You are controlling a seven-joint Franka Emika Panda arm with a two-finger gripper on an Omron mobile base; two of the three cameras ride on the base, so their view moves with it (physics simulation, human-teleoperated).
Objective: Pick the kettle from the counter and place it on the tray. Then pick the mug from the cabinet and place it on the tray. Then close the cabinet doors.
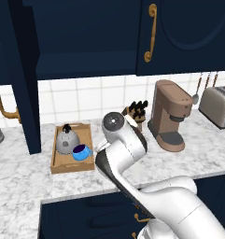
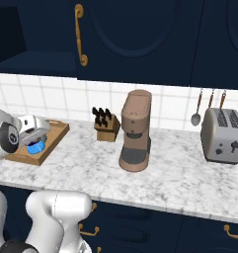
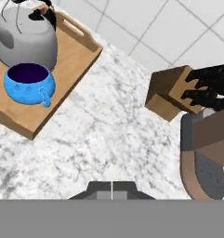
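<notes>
Kettle (image 1: 66,140) and mug (image 1: 81,152) already on tray (image 1: 72,165) near worktop's back edge. Gripper (image 3: 112,189) clenched, empty. Next: raise to open cabinet door (image 1: 21,79), push flat on panel, swing shut slowly.

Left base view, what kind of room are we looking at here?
A home kitchen, by the look of it, and a rendered one. A brown coffee machine, a toaster and a knife block stand on a marbled counter against white wall tiles, with navy wall cabinets above.
</notes>
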